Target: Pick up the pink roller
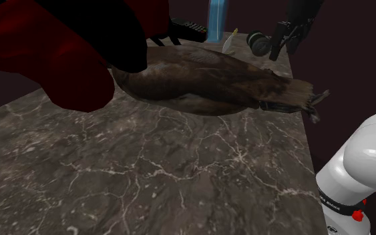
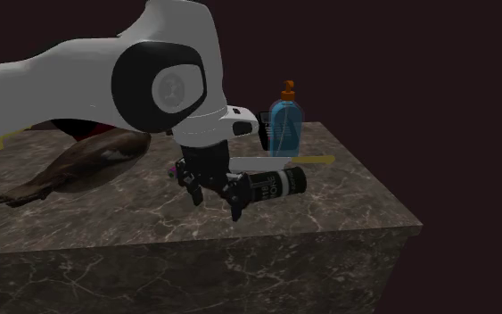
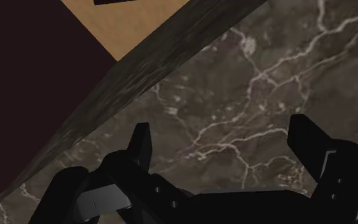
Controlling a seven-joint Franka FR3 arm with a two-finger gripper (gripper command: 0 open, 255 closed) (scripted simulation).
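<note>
As its fingers (image 3: 140, 147) stand wide apart, the end effector (image 3: 220, 127) hovers over the countertop (image 3: 266, 63) near its edge.

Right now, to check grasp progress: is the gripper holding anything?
No: in the wrist view the gripper stands open over the table, with nothing between its fingers.

Marble-patterned countertop (image 1: 179, 180): dark grey-brown, white veining. Long feathered bird-shaped object (image 1: 213, 83): mottled brown. Translucent pump bottle (image 2: 285, 129): blue, orange top. All-black two-finger gripper (image 3: 220, 130). Floor patch (image 3: 139, 25): plain tan.
</note>
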